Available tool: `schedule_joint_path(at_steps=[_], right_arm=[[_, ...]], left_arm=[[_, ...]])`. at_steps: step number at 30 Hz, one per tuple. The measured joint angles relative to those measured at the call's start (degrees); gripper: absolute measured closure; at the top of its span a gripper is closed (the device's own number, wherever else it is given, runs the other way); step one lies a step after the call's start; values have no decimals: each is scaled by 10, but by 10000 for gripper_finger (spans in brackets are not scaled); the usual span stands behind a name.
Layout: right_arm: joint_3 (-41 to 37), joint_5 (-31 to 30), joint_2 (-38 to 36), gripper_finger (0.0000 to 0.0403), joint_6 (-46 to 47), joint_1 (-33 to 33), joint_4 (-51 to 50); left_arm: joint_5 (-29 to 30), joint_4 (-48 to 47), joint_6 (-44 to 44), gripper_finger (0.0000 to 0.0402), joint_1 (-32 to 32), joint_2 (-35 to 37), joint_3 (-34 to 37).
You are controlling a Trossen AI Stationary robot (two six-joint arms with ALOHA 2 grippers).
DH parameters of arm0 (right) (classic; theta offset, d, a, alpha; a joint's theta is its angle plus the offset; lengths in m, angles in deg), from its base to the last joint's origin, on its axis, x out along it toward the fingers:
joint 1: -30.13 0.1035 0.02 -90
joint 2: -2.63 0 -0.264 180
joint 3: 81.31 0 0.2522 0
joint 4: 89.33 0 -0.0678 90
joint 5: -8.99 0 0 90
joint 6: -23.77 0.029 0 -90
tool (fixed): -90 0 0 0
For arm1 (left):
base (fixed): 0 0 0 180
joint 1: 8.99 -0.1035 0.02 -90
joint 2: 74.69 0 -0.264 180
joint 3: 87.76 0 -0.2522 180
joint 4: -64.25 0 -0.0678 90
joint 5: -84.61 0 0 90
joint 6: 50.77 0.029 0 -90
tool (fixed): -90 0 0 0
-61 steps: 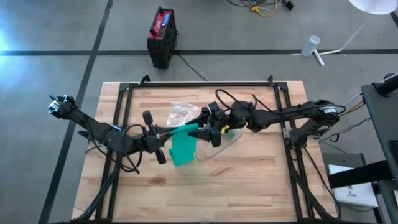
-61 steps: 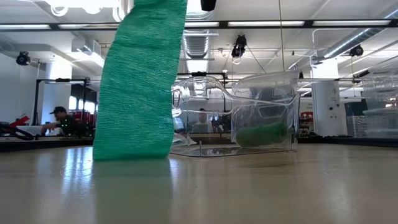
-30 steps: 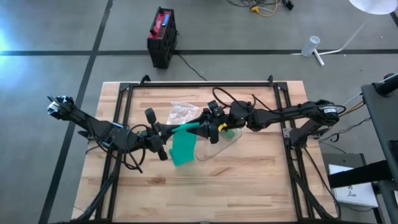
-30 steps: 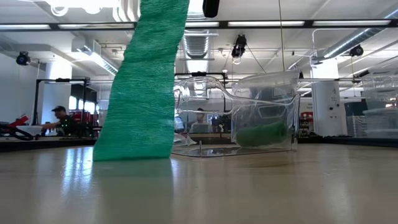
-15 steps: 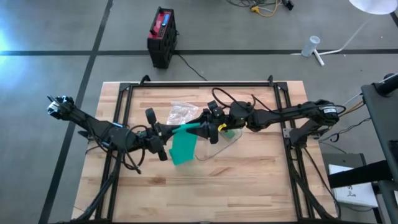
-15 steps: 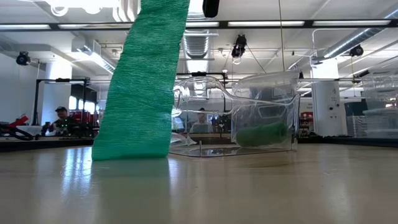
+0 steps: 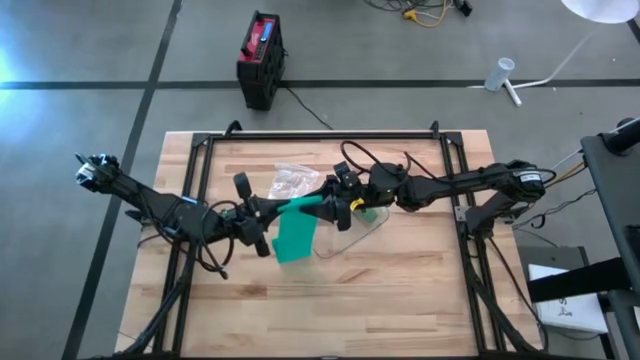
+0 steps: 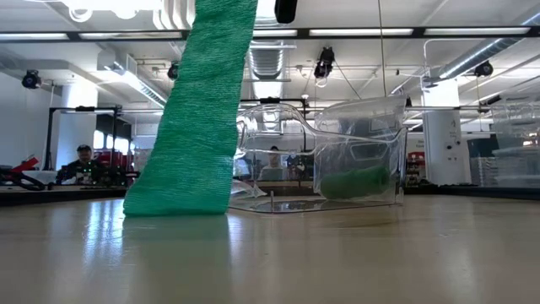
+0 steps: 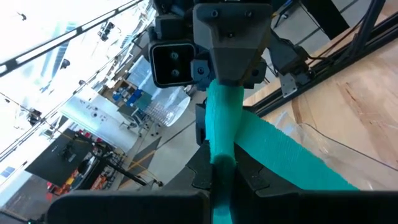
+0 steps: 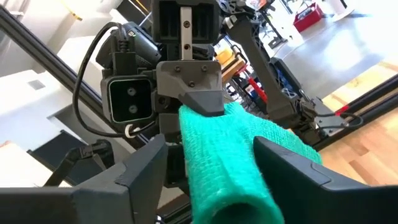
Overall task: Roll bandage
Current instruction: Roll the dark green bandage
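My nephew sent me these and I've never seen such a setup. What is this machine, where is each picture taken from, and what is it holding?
It is a robot with two dark jointed arms over a wooden table.

One picture looks straight down, one looks level across the tabletop, and two come from cameras on the arms' wrists.

On the table lie a clear plastic container with something green inside, and a crumpled clear bag.

The left tool is shut on a green stretchy bandage strip, which hangs down to the tabletop. The right tool has its fingers either side of the bandage's rolled end; whether it grips firmly is unclear.
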Motion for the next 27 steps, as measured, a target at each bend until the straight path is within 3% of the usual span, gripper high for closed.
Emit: schedule_joint_path(at_steps=[10, 18, 21, 27], right_arm=[[0, -3, 0, 274, -23, 0, 3], [0, -3, 1, 366, -41, 0, 4], [0, 0, 1, 385, -51, 0, 4], [0, 1, 1, 384, -67, 0, 7]], left_arm=[[1, -4, -20, 391, -4, 0, 0], [-2, -11, -86, 386, -4, 0, 0], [-3, -17, -120, 356, -4, 0, 0], [-16, -68, -225, 247, -4, 4, -15]])
